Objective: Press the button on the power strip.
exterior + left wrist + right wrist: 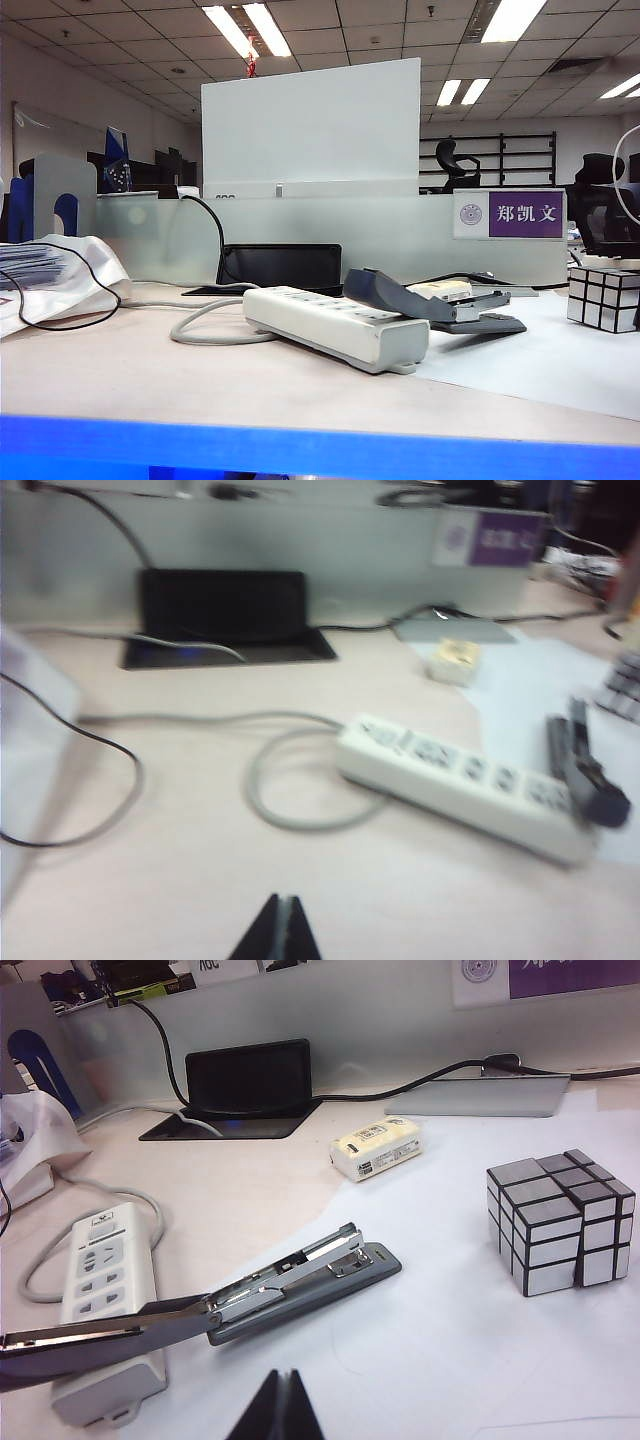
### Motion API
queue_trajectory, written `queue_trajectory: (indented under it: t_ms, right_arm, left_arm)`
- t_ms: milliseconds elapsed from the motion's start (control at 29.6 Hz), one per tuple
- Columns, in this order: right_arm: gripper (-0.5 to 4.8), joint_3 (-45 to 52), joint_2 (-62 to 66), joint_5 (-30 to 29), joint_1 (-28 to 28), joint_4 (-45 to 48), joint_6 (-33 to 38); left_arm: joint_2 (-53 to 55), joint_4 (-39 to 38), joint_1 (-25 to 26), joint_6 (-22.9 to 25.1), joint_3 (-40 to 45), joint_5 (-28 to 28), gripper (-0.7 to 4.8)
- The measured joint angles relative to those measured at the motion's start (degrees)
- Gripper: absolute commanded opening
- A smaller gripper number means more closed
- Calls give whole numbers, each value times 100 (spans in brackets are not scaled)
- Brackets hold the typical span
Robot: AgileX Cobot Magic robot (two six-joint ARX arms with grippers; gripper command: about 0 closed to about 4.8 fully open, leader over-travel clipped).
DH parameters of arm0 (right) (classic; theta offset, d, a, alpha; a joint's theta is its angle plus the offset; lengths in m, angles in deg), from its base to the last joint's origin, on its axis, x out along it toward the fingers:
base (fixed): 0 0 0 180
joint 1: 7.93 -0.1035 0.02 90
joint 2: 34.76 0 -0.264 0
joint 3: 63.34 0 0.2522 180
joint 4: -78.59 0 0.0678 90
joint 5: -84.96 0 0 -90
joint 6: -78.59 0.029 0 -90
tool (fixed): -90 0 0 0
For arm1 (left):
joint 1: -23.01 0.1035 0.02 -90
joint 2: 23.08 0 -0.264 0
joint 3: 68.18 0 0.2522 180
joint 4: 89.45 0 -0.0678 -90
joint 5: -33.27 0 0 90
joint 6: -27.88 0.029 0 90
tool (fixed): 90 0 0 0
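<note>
The power strip (335, 327) lies mid-surface, its grey cable (205, 325) looping toward the left edge. A dark stapler (425, 298) rests open across its right end. Beyond sits a mirror cube (560, 1222) near the right edge. Left gripper (279, 928) and right gripper (279, 1406) hover at the near edge, jaws together.

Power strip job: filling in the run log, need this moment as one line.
power strip: on table, untouched | stapler: resting across it | left end effector: shut, clear | right end effector: shut, clear
</note>
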Motion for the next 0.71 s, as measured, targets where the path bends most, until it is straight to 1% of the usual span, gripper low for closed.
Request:
queue_trajectory:
  t_ms: [169,236,304,506,708]
  right_arm:
    - [4,0,-2,0,0,-81,-170]
    - [3,0,0,2,0,-144,-203]
    - [3,0,-2,2,0,-170,-212]
    - [3,0,-2,114,0,-170,-225]
    - [3,0,-2,127,0,-170,-227]
  left_arm:
    - [0,339,2,20,350,146,-6]
    - [2,177,2,37,380,238,-6]
    - [-2,212,2,118,380,291,-6]
    - [-2,201,2,208,380,155,-5]
    - [-2,201,2,216,380,153,-5]
